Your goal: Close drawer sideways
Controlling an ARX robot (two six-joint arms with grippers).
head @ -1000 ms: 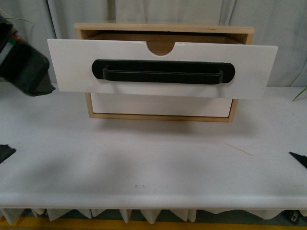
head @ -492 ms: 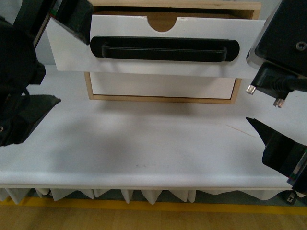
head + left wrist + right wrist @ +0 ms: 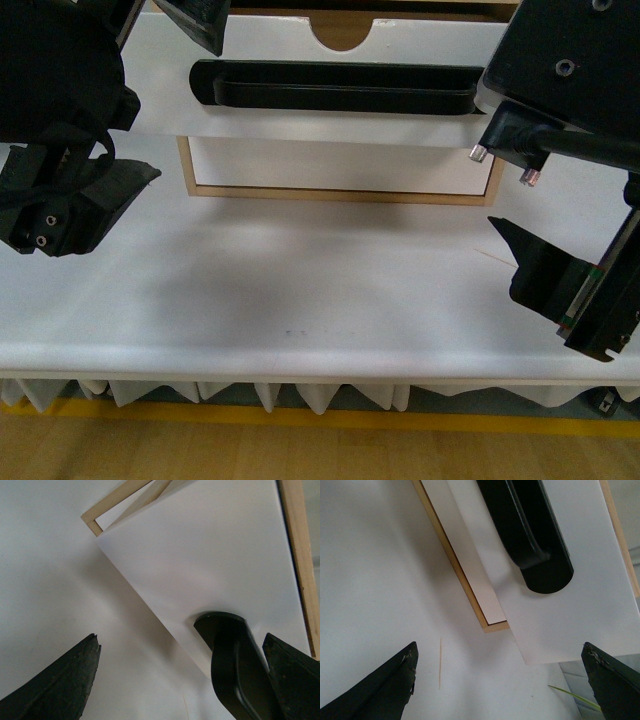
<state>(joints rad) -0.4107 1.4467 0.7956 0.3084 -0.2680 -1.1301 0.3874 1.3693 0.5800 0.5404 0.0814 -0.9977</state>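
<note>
Well, you have a white table (image 3: 320, 290) over a wood floor (image 3: 300, 450) with a yellow stripe (image 3: 300, 412). The drawer (image 3: 300, 125) sits top centre in the front view, pulled out of its cabinet (image 3: 340, 194). Your left gripper (image 3: 181, 637) gapes wide at its left end, and the wrist view shows the end of the handle (image 3: 335, 88) between the fingers. Your right gripper (image 3: 500, 645) gapes wide by the right end. You cannot tell whether either gripper touches the drawer.
</note>
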